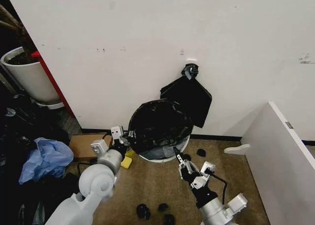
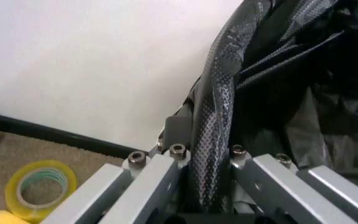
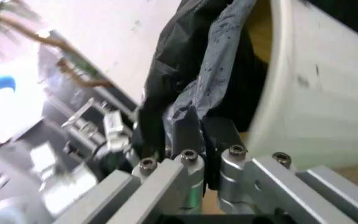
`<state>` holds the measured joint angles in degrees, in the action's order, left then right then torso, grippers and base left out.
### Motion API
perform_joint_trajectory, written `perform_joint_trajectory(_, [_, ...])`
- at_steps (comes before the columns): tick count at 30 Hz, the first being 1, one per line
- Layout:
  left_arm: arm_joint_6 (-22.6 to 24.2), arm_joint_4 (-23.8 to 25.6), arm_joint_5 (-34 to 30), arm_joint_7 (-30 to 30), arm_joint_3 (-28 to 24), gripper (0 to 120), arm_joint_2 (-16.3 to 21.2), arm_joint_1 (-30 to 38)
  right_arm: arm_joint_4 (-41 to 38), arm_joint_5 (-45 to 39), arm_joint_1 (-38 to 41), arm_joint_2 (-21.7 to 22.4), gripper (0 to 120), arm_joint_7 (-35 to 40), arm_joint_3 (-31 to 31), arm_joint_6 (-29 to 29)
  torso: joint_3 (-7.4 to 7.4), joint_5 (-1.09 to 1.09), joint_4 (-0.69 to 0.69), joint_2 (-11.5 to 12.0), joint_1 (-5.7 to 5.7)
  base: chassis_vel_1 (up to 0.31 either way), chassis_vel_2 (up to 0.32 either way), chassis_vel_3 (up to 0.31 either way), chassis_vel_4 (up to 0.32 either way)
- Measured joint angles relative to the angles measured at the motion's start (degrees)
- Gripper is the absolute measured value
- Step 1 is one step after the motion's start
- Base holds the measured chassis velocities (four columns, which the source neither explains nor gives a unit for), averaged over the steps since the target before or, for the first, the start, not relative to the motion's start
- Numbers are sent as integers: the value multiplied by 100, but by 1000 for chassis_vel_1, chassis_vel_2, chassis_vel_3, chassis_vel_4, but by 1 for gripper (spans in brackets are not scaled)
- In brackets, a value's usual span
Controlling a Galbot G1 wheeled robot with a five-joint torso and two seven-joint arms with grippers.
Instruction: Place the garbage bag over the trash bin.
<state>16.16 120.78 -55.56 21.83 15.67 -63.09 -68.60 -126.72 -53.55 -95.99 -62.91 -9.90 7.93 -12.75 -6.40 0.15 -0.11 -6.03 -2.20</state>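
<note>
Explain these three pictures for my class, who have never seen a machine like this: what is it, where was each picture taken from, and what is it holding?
This is a wheeled robot with two arms, each ending in a two-fingered gripper. The wide picture comes from a camera on its head, looking down at a carpeted floor by a white wall. The other two come from cameras on its wrists.

In the head view, the left gripper and right gripper reach to either side of a white trash bin draped with a glossy black garbage bag. Each wrist view shows that arm's fingers pinching a fold of the bag's plastic.

Nearby lie a roll of yellow tape, a cardboard box, small black lumps and, pinned to the wall, another flat black bag.
</note>
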Motion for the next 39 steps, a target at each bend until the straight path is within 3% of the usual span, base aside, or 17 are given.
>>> perform_joint_trajectory(7, [163,251,-608,125,323,1,-11,-11,619,271,-237,191,0,-1237,92,-165,0,0,-1,0,0,0,0,0,0])
perform_joint_trajectory(15, [638,857,-1151,328,479,1,42,-225,1295,1031,474,44,0,-369,157,-124,0,0,0,0,0,0,0,0,0])
perform_joint_trajectory(20, [745,992,-1081,362,403,1,105,-266,1970,1595,960,-137,0,-373,335,-586,0,2,1,0,0,0,0,0,0])
perform_joint_trajectory(25, [641,900,-858,350,299,1,132,-284,1969,1526,909,-132,0,-651,335,-879,0,0,0,0,0,0,0,0,0])
perform_joint_trajectory(29, [353,574,-432,213,110,1,64,-236,1941,1393,703,-17,14,-1263,387,-1167,0,0,0,0,0,0,0,0,0])
perform_joint_trajectory(31, [292,476,-332,183,66,1,36,-206,1947,1518,651,18,18,-1008,431,-1125,0,0,0,0,0,0,0,0,0])
perform_joint_trajectory(33, [229,356,-231,153,18,1,7,-167,1895,1799,546,75,26,-154,476,-876,-1,1,0,0,0,0,0,0,0])
perform_joint_trajectory(35, [179,216,-133,122,-27,1,-20,-120,1630,1859,392,165,34,1233,485,-336,0,0,-2,0,0,0,0,0,0])
perform_joint_trajectory(37, [131,73,-14,85,-56,1,-42,-104,1275,1326,281,224,43,2580,465,87,0,-1,-2,0,0,0,0,0,0])
perform_joint_trajectory(39, [119,48,19,77,-60,1,-50,-112,1210,1198,278,225,46,2747,457,98,0,-1,-2,0,0,0,0,0,0])
